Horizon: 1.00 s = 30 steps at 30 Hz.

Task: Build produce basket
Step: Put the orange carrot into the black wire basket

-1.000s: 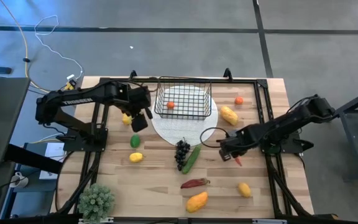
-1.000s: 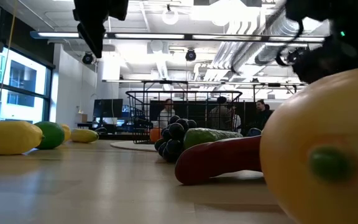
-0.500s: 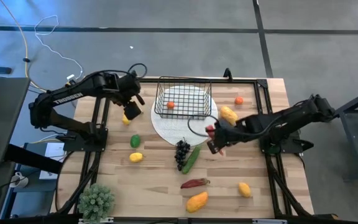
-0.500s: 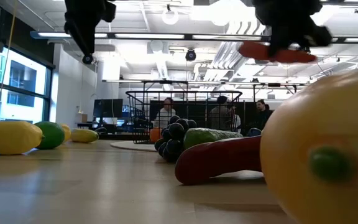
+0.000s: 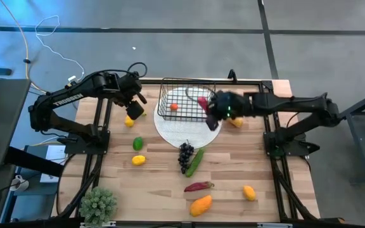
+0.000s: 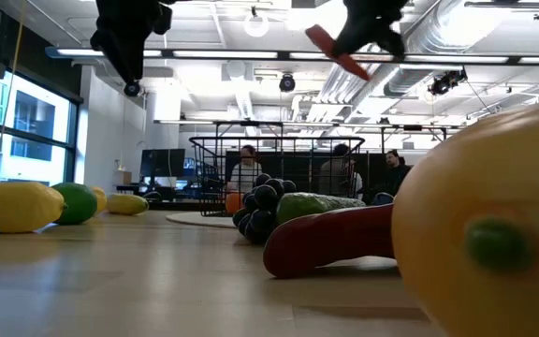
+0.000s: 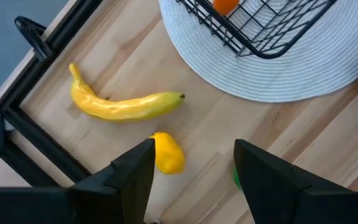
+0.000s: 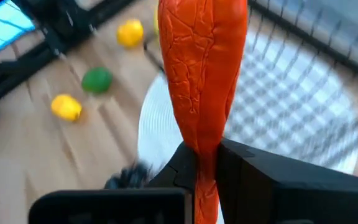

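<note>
Where the right arm reaches across the table's far side, its gripper [image 5: 211,113] pinches a red chilli [image 5: 202,102] above the basket's [image 5: 187,99] right edge. In the right wrist view the chilli [image 8: 201,74] stands lengthwise out from between the pressed fingers [image 8: 247,171], its long axis running forward from the claw. In the low view it hangs high over the table, tilted, its free end higher and toward the picture's left [image 6: 337,50]. From above, that end points toward the far edge, over the basket's right rim.

The basket sits on the far part of a round white mat [image 5: 184,130], its long side parallel to the far table edge. One small orange fruit [image 5: 174,107] lies inside near the left; the rest of its floor is bare mesh.

The left gripper [image 5: 134,107] hovers left of the basket over the banana [image 7: 124,104], fingers [image 7: 129,177] spread with nothing between them. The banana lies at an angle near the table's black frame rail [image 7: 17,124], and a lemon [image 7: 166,154] rests near one end of it.

On the nearer half of the table lie a lime [image 5: 137,144], a second lemon [image 5: 139,160], grapes [image 5: 185,154] touching a cucumber [image 5: 195,161] that slants toward the mat, another chilli [image 5: 198,186], a mango [image 5: 201,205] and a third lemon [image 5: 249,192]. The banana, the first lemon and the lime lie between the mat and the left rail. A potted plant [image 5: 98,204] occupies the near left corner.
</note>
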{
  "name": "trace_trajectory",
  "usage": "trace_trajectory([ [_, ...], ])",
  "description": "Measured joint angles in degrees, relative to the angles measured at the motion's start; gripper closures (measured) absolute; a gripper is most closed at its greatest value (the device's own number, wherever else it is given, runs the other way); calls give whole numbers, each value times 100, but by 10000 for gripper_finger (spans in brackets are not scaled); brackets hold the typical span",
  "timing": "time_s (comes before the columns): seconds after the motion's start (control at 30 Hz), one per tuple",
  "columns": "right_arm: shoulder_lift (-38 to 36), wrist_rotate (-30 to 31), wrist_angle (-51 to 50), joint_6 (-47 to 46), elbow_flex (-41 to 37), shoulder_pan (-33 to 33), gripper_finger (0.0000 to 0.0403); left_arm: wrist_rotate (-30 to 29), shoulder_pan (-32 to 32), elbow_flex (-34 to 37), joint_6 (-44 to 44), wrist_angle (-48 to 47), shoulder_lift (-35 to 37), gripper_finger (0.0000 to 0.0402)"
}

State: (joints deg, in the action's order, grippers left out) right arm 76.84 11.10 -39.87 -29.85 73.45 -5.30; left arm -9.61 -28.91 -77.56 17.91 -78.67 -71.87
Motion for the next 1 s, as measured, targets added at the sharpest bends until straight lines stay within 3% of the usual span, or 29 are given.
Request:
trace_trajectory([
  [0.37,312,-566,1304,2489,-2,-1140,396,198,4,0,101,1,0,193],
  [0.83,1789,-2039,1239,3182,-13,-1614,395,19,4,0,-1,57,0,193],
  [1.0,2062,-2195,1107,3338,-13,-1747,395,66,4,0,36,57,0,193],
])
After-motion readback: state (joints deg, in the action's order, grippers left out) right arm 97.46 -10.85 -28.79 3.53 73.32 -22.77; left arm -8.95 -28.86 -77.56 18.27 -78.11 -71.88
